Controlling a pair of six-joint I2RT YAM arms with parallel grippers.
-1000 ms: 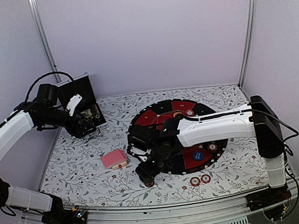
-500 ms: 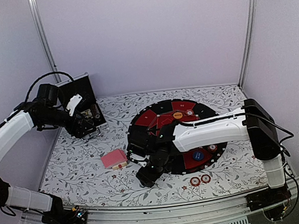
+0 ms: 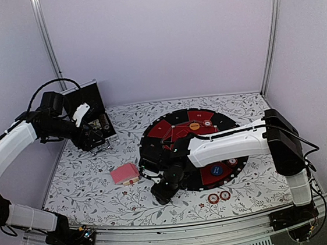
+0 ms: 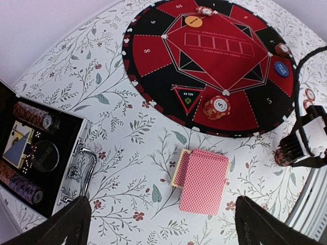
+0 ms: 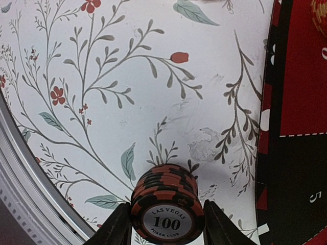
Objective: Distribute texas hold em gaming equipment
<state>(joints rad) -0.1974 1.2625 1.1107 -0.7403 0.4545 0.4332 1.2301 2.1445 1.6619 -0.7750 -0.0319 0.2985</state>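
Right arm nudged downward; the right tool (image 3: 162, 191) pinched a brown chip stack (image 5: 167, 206) near the desk's front edge. Meanwhile the left tool (image 4: 171, 227) hung spread wide. Orange button (image 4: 193, 21), blue button (image 4: 281, 69) and some chips (image 4: 218, 106) sat on the mat (image 4: 153, 56); cards (image 4: 203, 181) looked undealt.
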